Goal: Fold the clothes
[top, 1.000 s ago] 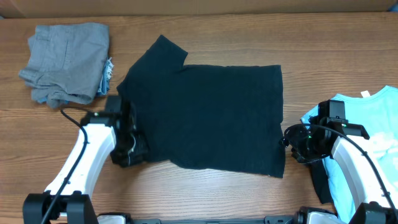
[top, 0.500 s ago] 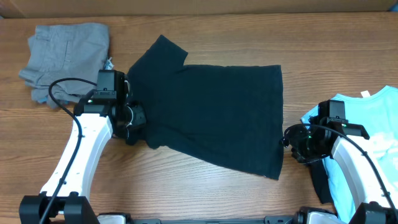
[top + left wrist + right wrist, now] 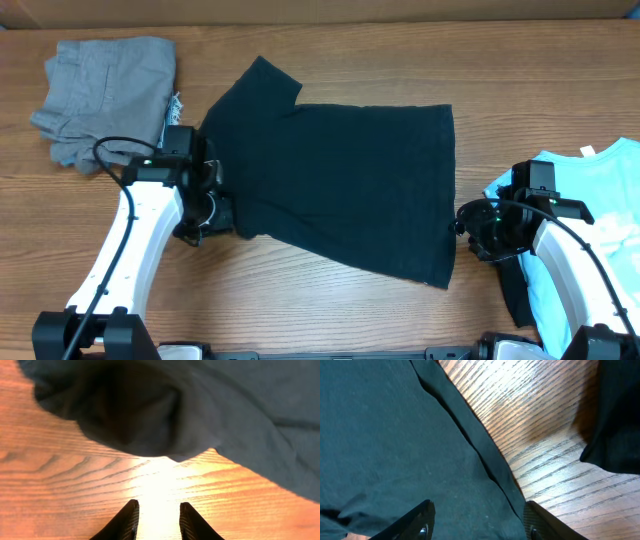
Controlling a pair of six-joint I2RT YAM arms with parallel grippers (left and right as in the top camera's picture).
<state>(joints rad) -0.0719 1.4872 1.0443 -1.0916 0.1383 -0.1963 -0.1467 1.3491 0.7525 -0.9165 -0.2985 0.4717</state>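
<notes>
On my wooden table (image 3: 330,40) the black T-shirt (image 3: 350,180) lies spread, near edge slanting; left gripper (image 3: 159,512) and right gripper (image 3: 479,512) both gape empty.

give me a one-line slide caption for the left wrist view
Left gripper, jaws apart and empty, over the bare wooden table just short of the black T-shirt and its rumpled edge

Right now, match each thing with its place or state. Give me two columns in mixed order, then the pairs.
Things:
1. black T-shirt
2. grey folded garments
3. light blue T-shirt
4. left claw

Places or states:
A. at the right edge
B. far left corner
C. spread across the middle
D. open, holding nothing

Pairs: 1-C, 2-B, 3-A, 4-D
</notes>
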